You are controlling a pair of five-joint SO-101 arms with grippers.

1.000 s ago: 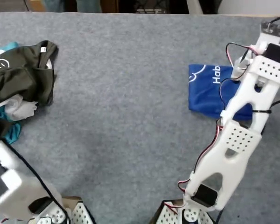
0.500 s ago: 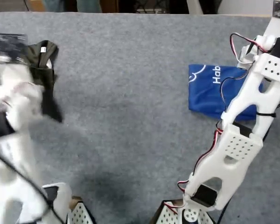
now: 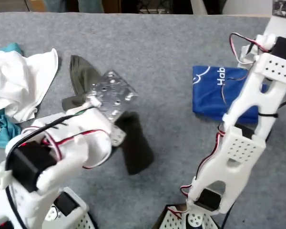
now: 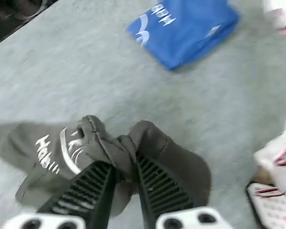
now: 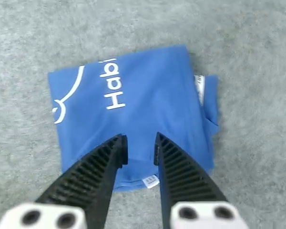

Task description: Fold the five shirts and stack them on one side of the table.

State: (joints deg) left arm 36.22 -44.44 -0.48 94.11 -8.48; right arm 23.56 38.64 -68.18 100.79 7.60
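The left arm has swung in from the table's left edge and dragged the dark olive cotton shirt off the heap, leaving the crumpled white shirt uncovered. The right arm has barely shifted.

At far left the white shirt lies bunched over a teal shirt. Just beside them, the olive shirt stretches in a crooked strip, its long axis running from the far left towards the near middle. The left gripper is clamped on a bunched fold of it, with white lettering showing beside the pinch. Well apart to the right lies the folded blue shirt, a neat rectangle with its print towards the far side. The right gripper hangs above it, jaws narrowly parted around nothing.

Grey felt-like cloth covers the table. Beyond its far edge are dim shapes I cannot make out.
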